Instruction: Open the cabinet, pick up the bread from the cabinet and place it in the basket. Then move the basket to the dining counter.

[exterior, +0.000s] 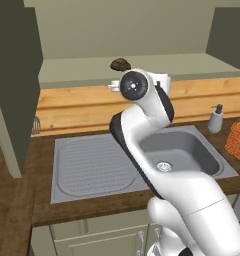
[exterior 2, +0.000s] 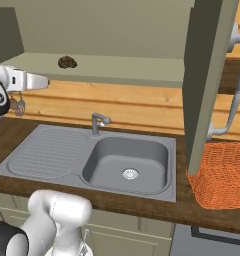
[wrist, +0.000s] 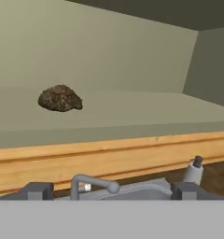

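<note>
The large wall cabinet (exterior: 142, 65) with sage-green panelled doors stood open, its doors swung out to either side, one long silver bar handle (exterior 2: 235, 85) showing on the right-hand door. On the cabinet's pale green floor lay the small dark brown lump of bread (wrist: 60, 98), alone on the shelf and toward its left part in the hand view. The white arm's two-finger gripper (wrist: 111, 189) was raised in front of the open cabinet, above the grey sink (exterior 2: 127, 160) and its tap (exterior 2: 98, 121); its dark fingertips (wrist: 37, 190) stood wide apart and held nothing, well short of the bread. The square orange woven-mesh basket (exterior 2: 223, 175) sat on the dark wood worktop (exterior 2: 142, 202) just right of the sink, partly behind the open right door; no contents could be made out in it. A grey soap dispenser (exterior: 215, 119) stood between sink and basket.
</note>
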